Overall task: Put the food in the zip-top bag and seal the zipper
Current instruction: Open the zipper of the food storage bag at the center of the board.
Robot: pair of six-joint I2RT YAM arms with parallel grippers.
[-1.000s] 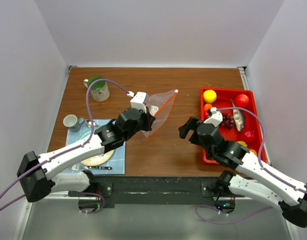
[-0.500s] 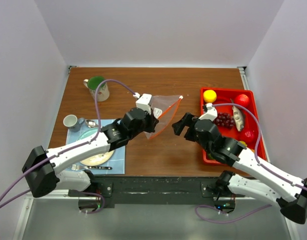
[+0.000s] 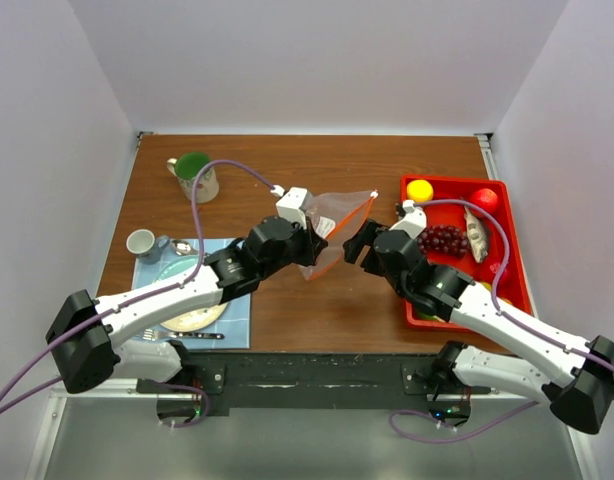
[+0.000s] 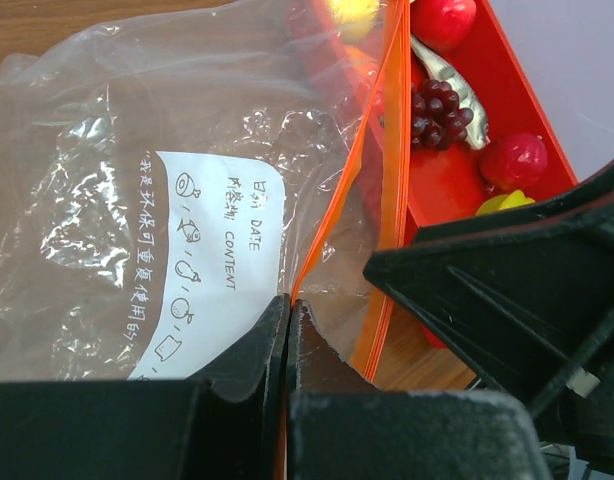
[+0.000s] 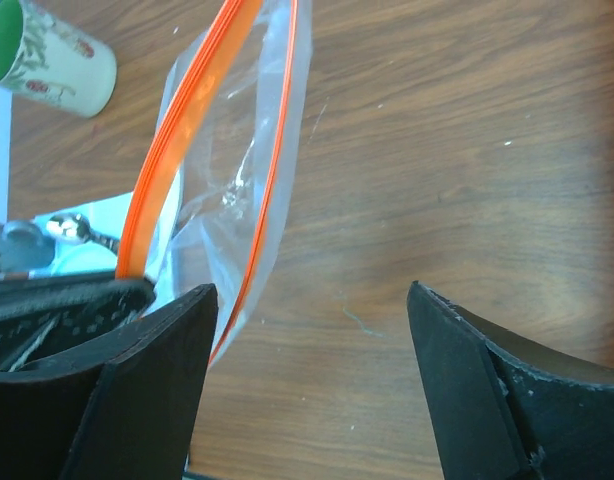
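The zip-top bag [image 3: 339, 222] hangs over the middle of the wooden table [image 3: 387, 160], pinched at its near edge by the left gripper [image 4: 289, 322], whose 2 fingers are pressed together on the plastic beside the zipper [image 4: 379, 150]. A white label with printed characters [image 4: 212, 265] faces the left wrist camera. The bag's mouth points toward the right arm, and its 2 orange strips stand a little apart.

The right gripper [image 5: 312, 345] sits just beside that mouth with its jaws spread wide and nothing between them but table. Its left finger [image 5: 137, 390] is close to the bag's lower edge; whether they touch is hard to tell.

The food lies in the red tray [image 3: 457, 180] at the right: lemon [image 3: 420, 190], apple [image 3: 484, 199], grape bunch [image 3: 442, 240] and silver fish [image 3: 475, 235]. The right arm crosses the tray's near end, hiding what lies there.

Far left stand a green-lined mug [image 3: 195, 177], a small cup [image 3: 142, 243] and a blue placemat [image 3: 232, 305] carrying a plate [image 3: 199, 320].
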